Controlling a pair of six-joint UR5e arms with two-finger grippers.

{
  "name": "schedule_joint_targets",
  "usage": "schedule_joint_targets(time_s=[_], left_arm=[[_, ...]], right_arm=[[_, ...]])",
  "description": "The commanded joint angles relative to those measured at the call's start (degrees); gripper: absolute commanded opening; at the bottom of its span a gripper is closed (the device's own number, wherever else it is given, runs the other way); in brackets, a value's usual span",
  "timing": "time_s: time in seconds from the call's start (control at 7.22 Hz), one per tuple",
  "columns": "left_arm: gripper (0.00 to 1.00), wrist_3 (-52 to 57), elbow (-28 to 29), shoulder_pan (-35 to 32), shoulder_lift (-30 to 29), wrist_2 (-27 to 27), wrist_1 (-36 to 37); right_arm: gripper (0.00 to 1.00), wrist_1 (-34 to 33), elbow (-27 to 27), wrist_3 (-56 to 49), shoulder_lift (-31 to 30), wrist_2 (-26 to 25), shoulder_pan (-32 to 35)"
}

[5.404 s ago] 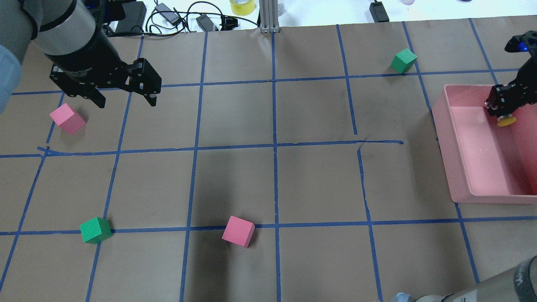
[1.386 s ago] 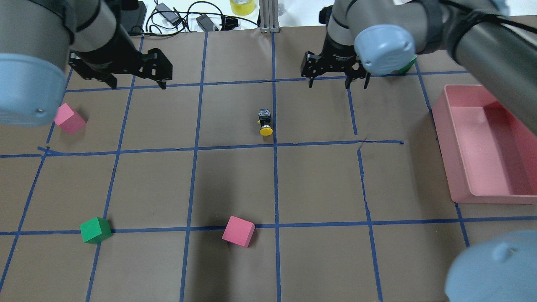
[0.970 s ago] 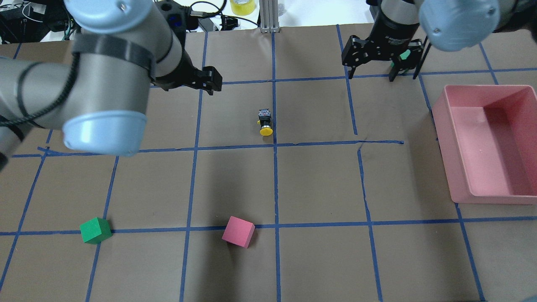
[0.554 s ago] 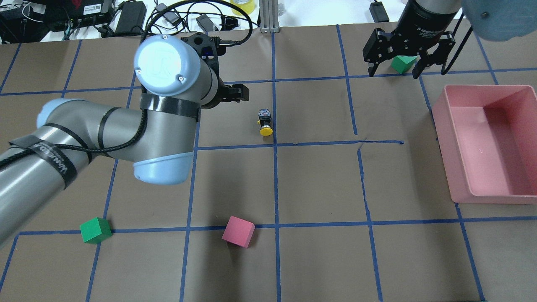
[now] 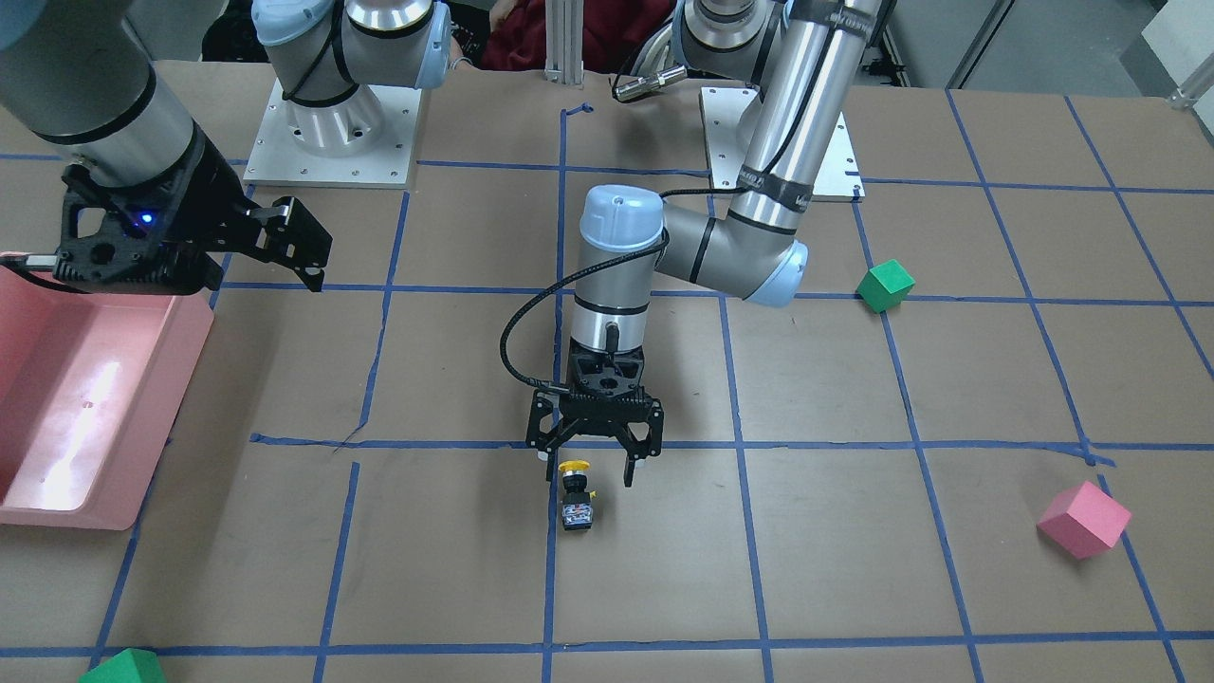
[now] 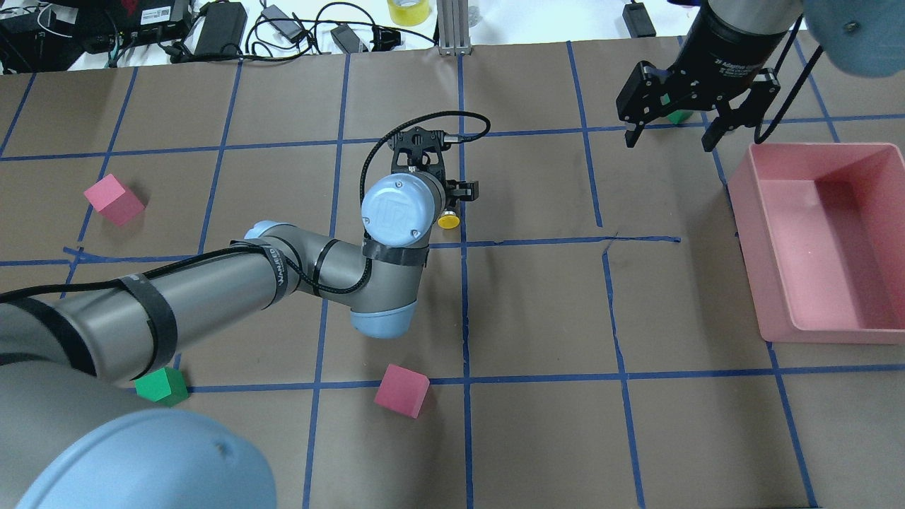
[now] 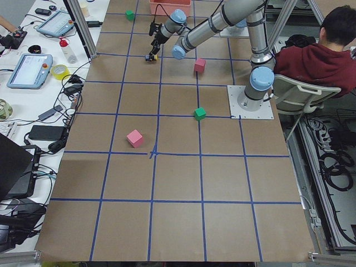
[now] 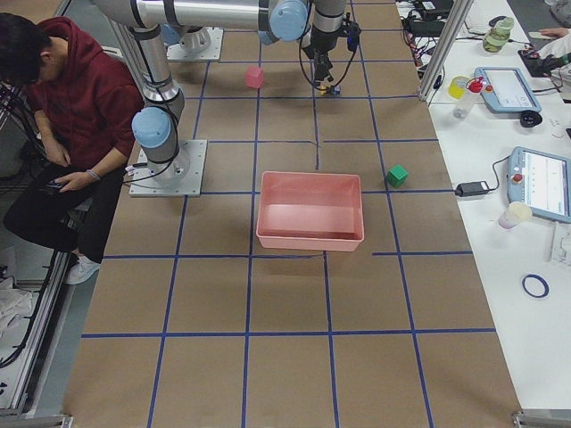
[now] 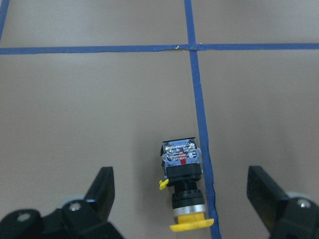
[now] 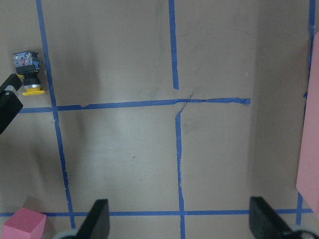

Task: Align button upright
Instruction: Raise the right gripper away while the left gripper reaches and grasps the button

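1. The small push-button with a yellow mushroom cap, black barrel and grey-white contact block (image 9: 183,191) lay on its side on the brown paper table (image 6: 537,438). It sat just beside a blue tape line (image 9: 199,119), cap towards the robot. It had not shifted over the last second and a half.
2. What had changed was the left arm. From the far left of the table it had swung in, and the left gripper (image 5: 588,472) now hung over the button, pointing down. Its black fingers (image 9: 102,191) were spread wide, one on each side of the button and touching nothing.
3. The right gripper (image 6: 668,136), which had held the button over the pink plastic bin (image 6: 820,332) some seconds before, had withdrawn to the far right. Its jaws were apart and empty, just in front of a green cube (image 6: 680,116).
4. In my judgement the button had passed from right arm to left by way of the table, and the uprighting was not yet begun. The left arm was lined up to close on the barrel, then tip the cap skyward.
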Motion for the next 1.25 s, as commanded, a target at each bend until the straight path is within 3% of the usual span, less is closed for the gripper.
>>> schedule_joint_targets(time_s=[0.0, 0.69, 1.11], left_arm=[[0.94, -4.3, -0.1, -1.9, -3.8, 3.3, 3.8], [0.86, -4.6, -0.3, -2.8, -5.3, 3.8, 4.3], [0.31, -4.2, -0.6, -3.0, -5.5, 3.7, 4.3]], right_arm=[[1.00, 0.4, 0.9, 0.1, -0.5, -0.7, 0.0], [1.00, 4.7, -0.5, 0.8, -1.0, -0.8, 0.1], [1.00, 3.0, 0.0, 1.4, -0.4, -0.9, 0.8]])
